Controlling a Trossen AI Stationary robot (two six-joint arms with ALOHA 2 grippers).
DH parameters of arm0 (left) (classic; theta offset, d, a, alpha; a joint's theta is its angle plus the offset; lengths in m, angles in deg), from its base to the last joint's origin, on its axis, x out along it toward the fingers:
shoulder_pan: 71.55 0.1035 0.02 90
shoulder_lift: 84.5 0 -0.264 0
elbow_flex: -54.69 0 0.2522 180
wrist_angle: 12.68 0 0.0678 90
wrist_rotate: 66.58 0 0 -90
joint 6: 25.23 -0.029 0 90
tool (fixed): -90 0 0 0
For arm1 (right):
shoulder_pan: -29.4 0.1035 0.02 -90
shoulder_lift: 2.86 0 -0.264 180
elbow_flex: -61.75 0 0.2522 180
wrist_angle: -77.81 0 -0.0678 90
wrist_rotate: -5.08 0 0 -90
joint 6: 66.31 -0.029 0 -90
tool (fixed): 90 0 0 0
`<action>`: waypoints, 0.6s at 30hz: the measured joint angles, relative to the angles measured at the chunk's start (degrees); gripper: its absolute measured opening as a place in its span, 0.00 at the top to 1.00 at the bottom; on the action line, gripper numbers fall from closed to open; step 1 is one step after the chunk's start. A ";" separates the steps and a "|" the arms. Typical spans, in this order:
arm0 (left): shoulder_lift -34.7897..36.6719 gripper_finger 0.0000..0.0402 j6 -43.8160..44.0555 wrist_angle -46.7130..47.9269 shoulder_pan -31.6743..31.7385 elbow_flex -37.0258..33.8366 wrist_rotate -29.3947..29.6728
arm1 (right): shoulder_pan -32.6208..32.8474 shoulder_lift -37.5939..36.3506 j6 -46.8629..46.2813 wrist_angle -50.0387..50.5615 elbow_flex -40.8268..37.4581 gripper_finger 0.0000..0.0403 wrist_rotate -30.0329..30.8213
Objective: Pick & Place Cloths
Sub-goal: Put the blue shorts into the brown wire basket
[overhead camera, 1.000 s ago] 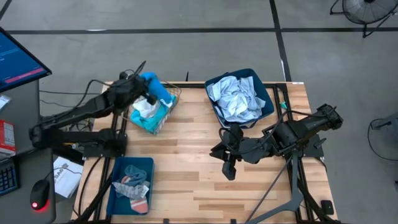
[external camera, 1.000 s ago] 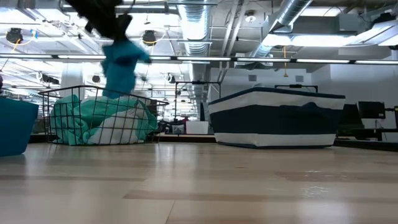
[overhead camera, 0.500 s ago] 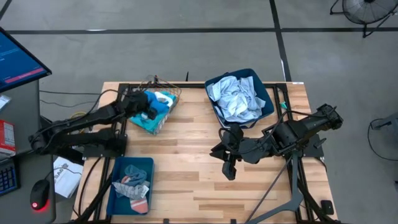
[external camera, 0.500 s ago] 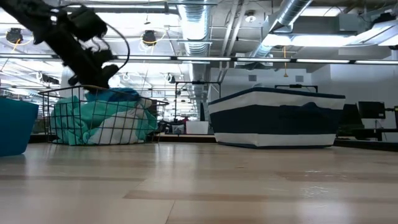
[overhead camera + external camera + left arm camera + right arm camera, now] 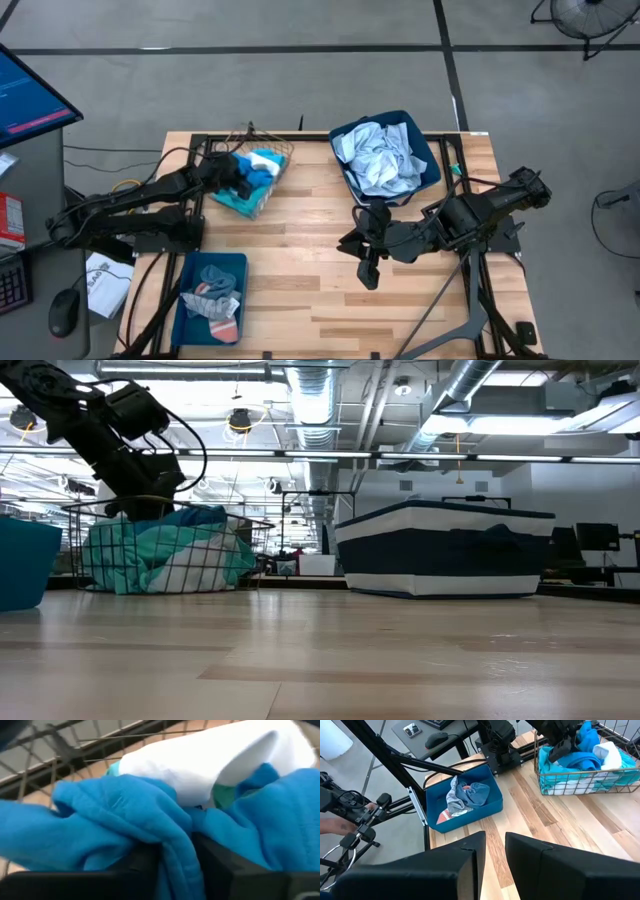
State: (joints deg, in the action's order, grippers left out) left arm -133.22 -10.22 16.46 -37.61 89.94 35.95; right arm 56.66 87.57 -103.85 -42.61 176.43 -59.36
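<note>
Your left gripper [image 5: 243, 178] was buried in the wire basket [image 5: 280, 152], its fingers opening around the bright blue cloth [image 5: 125, 815] with their tips hidden by folds (a white cloth [image 5: 210, 762] lay just behind). Your right gripper [image 5: 366, 272] hung over bare table [image 5: 300, 270], fingers slightly apart, between one navy bin [image 5: 425, 150] of pale cloths [image 5: 378, 160] and one teal tray [image 5: 190, 300] holding socks [image 5: 465, 797].

I am seeing the left gripper [image 5: 240, 176] reaching low at the table's far left, its fingers [image 5: 145, 870] opening around bright blue fabric. The right gripper [image 5: 366, 272] is hovering mid-table, fingers [image 5: 470, 855] standing slightly parted, holding nothing.
</note>
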 joint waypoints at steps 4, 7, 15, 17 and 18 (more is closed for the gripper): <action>0.36 0.57 -0.02 0.18 -0.39 1.03 -3.91 | 0.09 0.00 0.00 -0.16 0.00 0.82 0.00; 0.34 0.44 -0.14 0.43 -1.20 3.15 -5.92 | 0.09 0.00 0.00 -0.15 0.00 0.82 0.00; 0.34 0.23 0.23 0.24 -3.19 10.71 -6.02 | -0.39 0.00 0.19 0.02 0.00 0.82 0.00; 0.31 0.23 0.26 0.33 -3.21 12.46 -5.98 | -0.39 0.00 0.46 0.02 0.00 0.82 0.00; 0.31 0.24 0.26 0.33 -3.32 13.36 -5.99 | -0.41 0.00 0.52 0.04 0.02 0.82 0.00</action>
State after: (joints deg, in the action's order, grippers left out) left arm -132.91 -9.96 16.79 -40.94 103.30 29.95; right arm 56.25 87.57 -103.33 -42.56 176.45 -59.36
